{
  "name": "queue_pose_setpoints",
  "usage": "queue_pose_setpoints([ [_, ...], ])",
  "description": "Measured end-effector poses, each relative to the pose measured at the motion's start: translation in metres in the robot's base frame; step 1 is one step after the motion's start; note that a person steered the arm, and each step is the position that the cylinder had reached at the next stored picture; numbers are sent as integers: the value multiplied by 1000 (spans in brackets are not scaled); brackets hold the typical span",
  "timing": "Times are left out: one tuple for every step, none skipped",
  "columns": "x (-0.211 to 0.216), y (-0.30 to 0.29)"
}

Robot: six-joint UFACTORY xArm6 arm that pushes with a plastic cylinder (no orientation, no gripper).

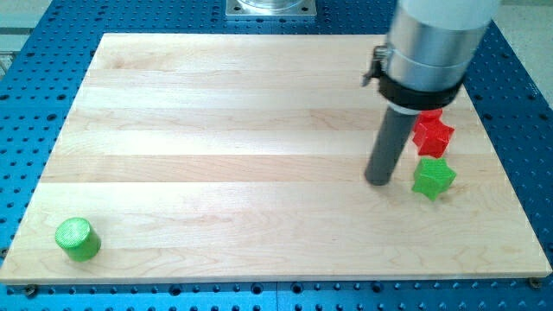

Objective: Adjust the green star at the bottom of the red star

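The green star [433,177] lies on the wooden board [259,155] at the view's right, just below the red star [432,134]; the two nearly touch. The top of the red star is partly hidden by the arm's silver and black body. My tip [378,180] rests on the board just left of the green star, with a small gap between them.
A green cylinder [78,239] sits near the board's bottom left corner. The board lies on a blue perforated table [34,104]. The arm's wide body [432,43] hangs over the board's upper right. A metal mount [271,8] shows at the view's top.
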State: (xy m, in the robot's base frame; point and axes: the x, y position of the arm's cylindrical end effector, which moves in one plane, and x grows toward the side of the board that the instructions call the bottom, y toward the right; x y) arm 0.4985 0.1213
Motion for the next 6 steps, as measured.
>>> queue_pose_setpoints([
  [0, 3],
  [12, 2],
  [16, 3],
  [17, 3],
  [44, -4],
  [60, 18],
])
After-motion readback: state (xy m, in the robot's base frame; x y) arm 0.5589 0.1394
